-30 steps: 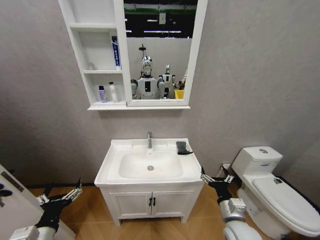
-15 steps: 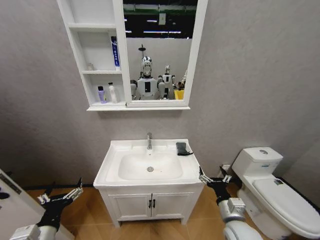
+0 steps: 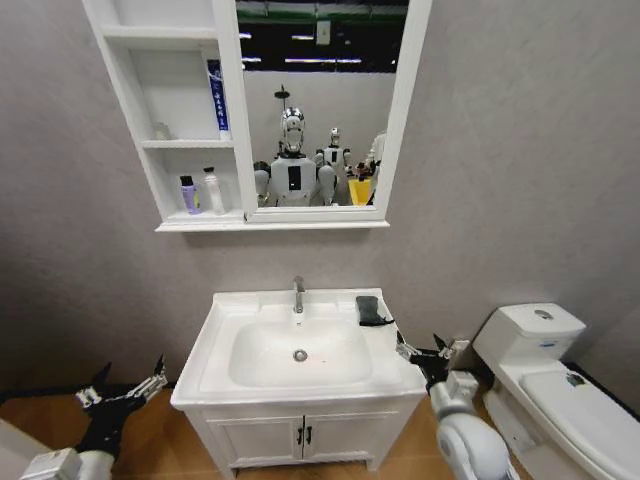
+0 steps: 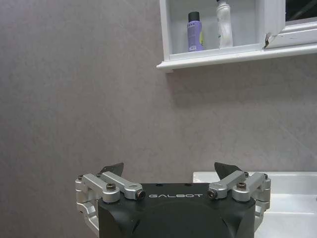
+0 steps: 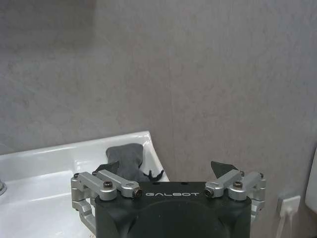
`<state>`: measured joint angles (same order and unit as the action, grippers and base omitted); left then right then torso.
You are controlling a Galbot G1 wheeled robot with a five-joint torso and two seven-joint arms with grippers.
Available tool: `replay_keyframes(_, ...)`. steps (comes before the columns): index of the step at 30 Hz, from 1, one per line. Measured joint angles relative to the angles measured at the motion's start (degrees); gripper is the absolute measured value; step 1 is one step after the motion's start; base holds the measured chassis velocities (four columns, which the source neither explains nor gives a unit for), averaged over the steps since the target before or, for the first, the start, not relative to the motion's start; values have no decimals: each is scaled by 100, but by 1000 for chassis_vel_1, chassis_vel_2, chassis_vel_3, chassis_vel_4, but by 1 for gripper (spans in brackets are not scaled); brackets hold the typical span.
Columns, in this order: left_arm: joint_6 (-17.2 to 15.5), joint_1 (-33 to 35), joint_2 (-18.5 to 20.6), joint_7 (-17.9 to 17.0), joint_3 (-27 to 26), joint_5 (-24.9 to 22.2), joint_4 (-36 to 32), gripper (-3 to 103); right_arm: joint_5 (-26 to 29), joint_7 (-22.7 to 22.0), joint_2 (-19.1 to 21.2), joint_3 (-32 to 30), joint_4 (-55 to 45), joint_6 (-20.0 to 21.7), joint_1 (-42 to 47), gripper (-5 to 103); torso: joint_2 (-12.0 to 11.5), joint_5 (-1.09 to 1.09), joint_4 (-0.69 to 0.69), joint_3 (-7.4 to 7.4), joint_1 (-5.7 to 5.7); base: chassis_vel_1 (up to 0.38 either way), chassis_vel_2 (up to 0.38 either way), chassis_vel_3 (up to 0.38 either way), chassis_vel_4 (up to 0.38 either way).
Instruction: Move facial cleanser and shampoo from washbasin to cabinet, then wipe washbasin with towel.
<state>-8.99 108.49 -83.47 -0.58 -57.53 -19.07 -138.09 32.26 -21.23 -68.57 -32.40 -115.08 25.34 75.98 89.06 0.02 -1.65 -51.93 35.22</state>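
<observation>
- Two bottles sit in the lowest compartment of the cabinet (image 3: 185,120), above and left of the washbasin (image 3: 220,330): a purple bottle (image 3: 188,195) with a dark cap, and a white bottle (image 3: 212,191) just beside it on the mirror (image 3: 318,100) side.
- Blue tube (image 3: 215,97) stands upright in the middle compartment, against the divider next to the mirror.
- Towel (image 3: 369,309) lies folded on the washbasin's flat rim at the back right corner, right of the tap (image 3: 298,294); dark grey, nothing touching it.
- Left gripper (image 3: 122,392) hangs low, left of the washbasin front and apart from it; jaws spread, empty.
- Right gripper (image 3: 426,354) sits just off the washbasin's front right corner, below the towel; jaws spread, empty.
- Toilet (image 3: 545,370) stands right of the washbasin, past the right gripper.
</observation>
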Motion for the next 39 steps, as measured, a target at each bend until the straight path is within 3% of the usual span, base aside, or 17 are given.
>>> replay_keyframes(5, 0, -1, 0, -3, 2, -2, 2, 100, 819, -211, 881, 629, 1079, 478, -1336, 100, 1, -1, -1, 0, -1, 15, -5, -7, 10)
replay_keyframes(10, 0, -1, 1, -1, 4, -2, 3, 100, 1244, -86, 1184, 1278, 1920, 834, -2294, 100, -1, 0, 1, -2, 6, 0, 0, 0, 0)
replay_keyframes(14, -1, -1, 2, -2, 4, -2, 4, 100, 1615, 310, 1349, 2015, 2581, 1278, -3223, 100, -1, -2, 0, -2, 6, 0, 0, 0, 0)
replay_keyframes(20, 0, -2, 2, 1, 4, -2, 4, 100, 1888, 252, 1180, 2855, 3442, 1563, -4299, 100, -1, -4, 1, -1, 5, 0, 0, 0, 0)
replay_keyframes(22, 0, -2, 2, 0, 5, -3, 5, 100, 2189, -179, 965, 3037, 3703, 1695, -4549, 100, -1, -3, 1, -1, 5, 0, 0, 0, 0)
replay_keyframes(28, 1, -2, 2, 0, 4, -3, 4, 100, 2365, -596, 724, 3244, 4172, 1719, -4794, 100, -1, -2, 0, -1, 4, 0, 0, 0, 0)
replay_keyframes(33, 0, -2, 2, 0, 5, -3, 4, 100, 2327, -583, 677, 3366, 4486, 1719, -4943, 100, -1, -2, 0, -1, 4, 0, 0, 0, 0)
replay_keyframes(39, 1, -2, 2, 0, 5, -3, 4, 100, 1974, -129, 621, 3422, 4833, 1698, -5052, 100, 0, -2, -1, -1, 4, 0, 0, 0, 0)
